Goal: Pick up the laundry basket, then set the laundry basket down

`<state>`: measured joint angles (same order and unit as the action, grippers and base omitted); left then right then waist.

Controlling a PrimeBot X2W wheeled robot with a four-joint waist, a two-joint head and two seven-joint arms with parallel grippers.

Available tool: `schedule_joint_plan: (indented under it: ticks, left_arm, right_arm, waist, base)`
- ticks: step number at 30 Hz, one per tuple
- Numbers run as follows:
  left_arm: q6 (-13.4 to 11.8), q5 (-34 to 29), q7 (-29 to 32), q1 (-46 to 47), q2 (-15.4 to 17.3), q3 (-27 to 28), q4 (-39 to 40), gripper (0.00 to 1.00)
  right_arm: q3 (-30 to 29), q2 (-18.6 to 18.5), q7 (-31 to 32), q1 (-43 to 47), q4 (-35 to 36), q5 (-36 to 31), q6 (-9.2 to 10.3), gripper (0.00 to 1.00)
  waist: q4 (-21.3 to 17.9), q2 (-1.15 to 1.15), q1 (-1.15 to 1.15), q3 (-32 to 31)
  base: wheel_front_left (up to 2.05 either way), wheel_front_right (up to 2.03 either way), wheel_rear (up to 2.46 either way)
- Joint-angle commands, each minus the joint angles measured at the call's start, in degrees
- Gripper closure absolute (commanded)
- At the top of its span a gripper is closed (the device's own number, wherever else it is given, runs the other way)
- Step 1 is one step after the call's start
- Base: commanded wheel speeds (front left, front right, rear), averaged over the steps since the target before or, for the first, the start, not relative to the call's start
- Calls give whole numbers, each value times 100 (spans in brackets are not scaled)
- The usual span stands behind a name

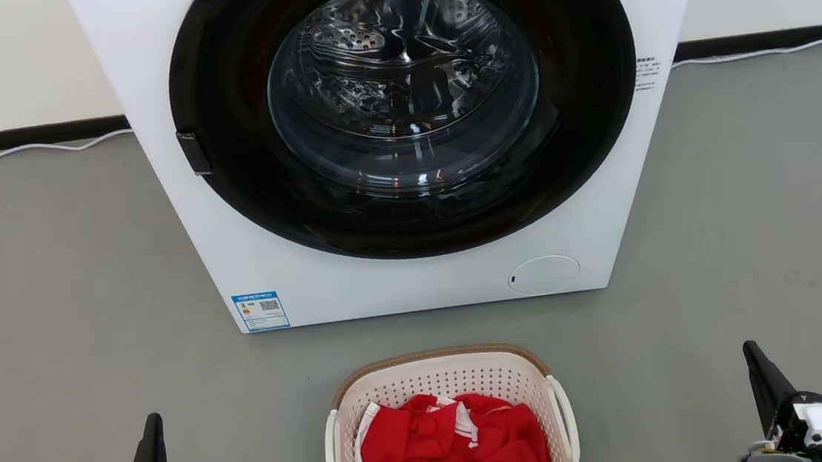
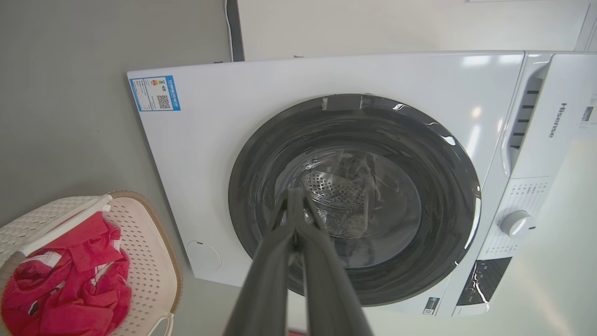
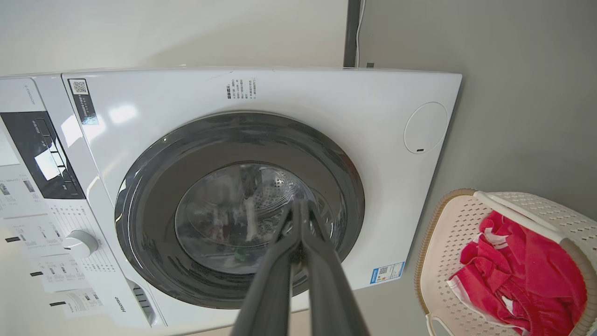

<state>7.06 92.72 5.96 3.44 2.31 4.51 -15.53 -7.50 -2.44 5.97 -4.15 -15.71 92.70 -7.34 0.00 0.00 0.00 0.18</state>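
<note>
left gripper (image 1: 152,436): fingers pressed together at the tips in the left wrist view, holding nothing; low at the left of the head view. right gripper (image 1: 759,368): fingers likewise closed and empty in its own wrist view; low at the right. laundry basket (image 1: 440,354): upright on the grey floor (image 1: 52,292), between the two grippers and well apart from both, near the front of the washing machine (image 1: 386,285) with a strip of floor between. red garment with white trim (image 1: 459,446): heaped inside the basket. steel drum visible through the machine's round glass door (image 1: 402,90). blue label (image 1: 261,311) at the machine's lower front corner.
</note>
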Motion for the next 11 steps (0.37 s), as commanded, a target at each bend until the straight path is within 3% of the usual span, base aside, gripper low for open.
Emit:
schedule_joint_plan:
  ticks: [1,11]
  left_arm:
    - [43,-45,42,274,70,188,149,100]
    - [43,-47,45,274,68,191,149,100]
  right_arm:
    - [104,-52,47,-203,169,-48,-14,100]
    - [102,-51,48,-203,168,-50,-14,100]
  waist:
    - [0,0,0,0]
    - [0,0,0,0]
  base:
    - [0,0,0]
    - [0,0,0]
